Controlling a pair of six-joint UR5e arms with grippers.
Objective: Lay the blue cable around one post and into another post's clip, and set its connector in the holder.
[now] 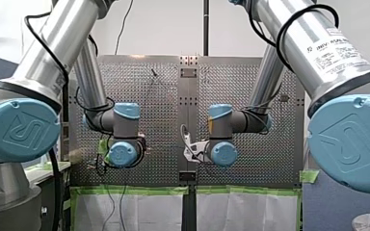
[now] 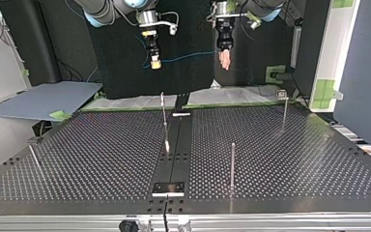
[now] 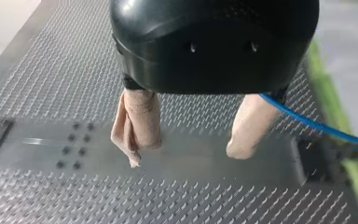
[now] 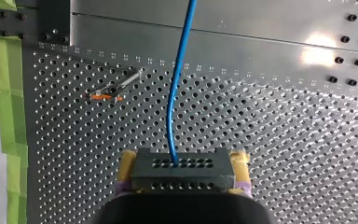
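Curving thin blue cable (image 4: 177, 84), dark many-holed connector (image 4: 182, 171), pinched in right claw (image 4: 184, 158)

White wall (image 1: 164, 24) in the front view; black backdrop (image 2: 121, 72), grey board (image 2: 43, 99) and green tape (image 2: 324, 89) opposite.

I count two arms (image 1: 53, 43) (image 1: 308, 43), two grippers (image 2: 155, 63) (image 2: 226, 60) at the frame's top, one blue cable (image 4: 177, 88), one connector (image 4: 182, 169), and four posts (image 2: 164, 118) (image 2: 284, 108) (image 2: 232, 164) (image 2: 34, 159) on the table (image 2: 294, 159).

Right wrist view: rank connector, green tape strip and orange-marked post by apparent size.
1. connector and green tape strip: about alike, and the connector is nearest the camera, so not ranked.
2. orange-marked post: clearly smallest.
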